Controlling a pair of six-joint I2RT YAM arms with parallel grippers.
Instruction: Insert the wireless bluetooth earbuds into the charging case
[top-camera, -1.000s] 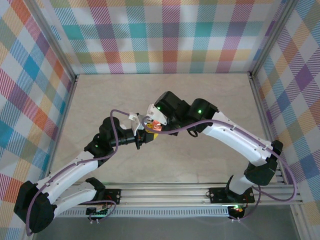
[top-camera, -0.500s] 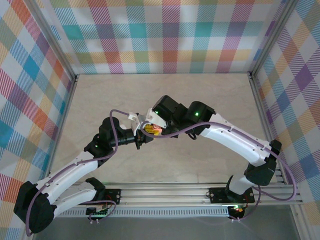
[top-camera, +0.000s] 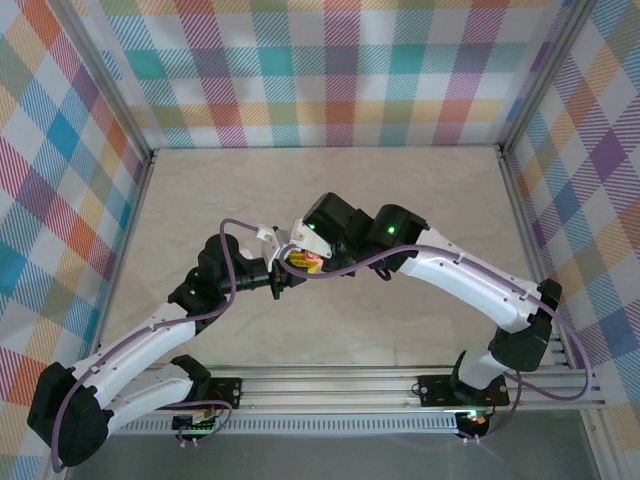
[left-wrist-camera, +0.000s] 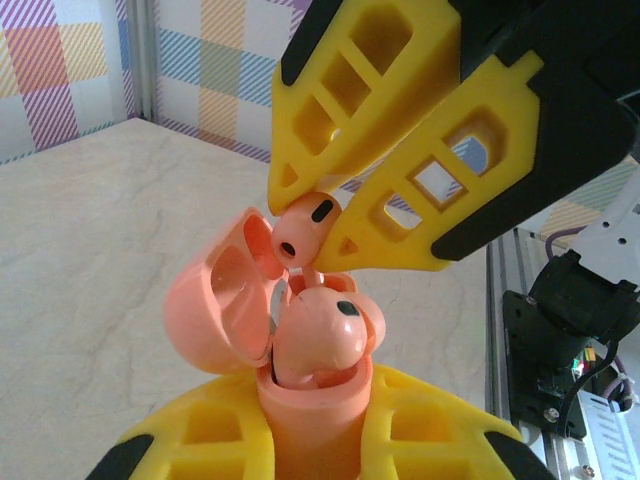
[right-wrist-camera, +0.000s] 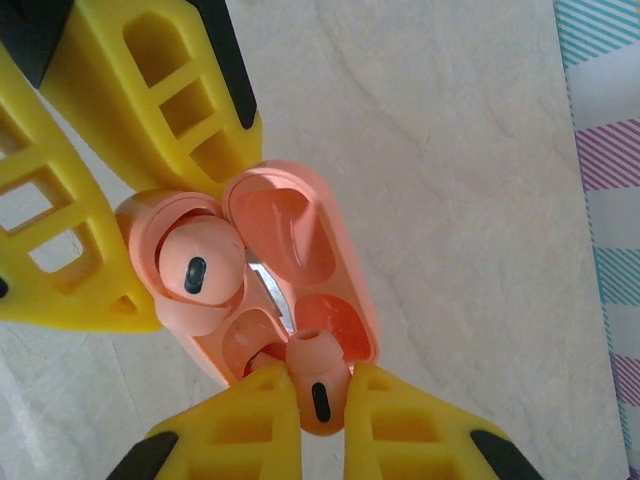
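Left wrist camera looks along the left gripper (left-wrist-camera: 315, 445), clamped on the base of the pink charging case (left-wrist-camera: 318, 402). It holds the case up off the desk (left-wrist-camera: 90, 230) with the lid (left-wrist-camera: 215, 310) swung open, so the sockets face the other arm. One earbud (left-wrist-camera: 322, 338) is already seated. The right gripper (left-wrist-camera: 312, 222) pinches the second earbud (left-wrist-camera: 300, 232) right over the empty socket, seemingly ready to push it home.
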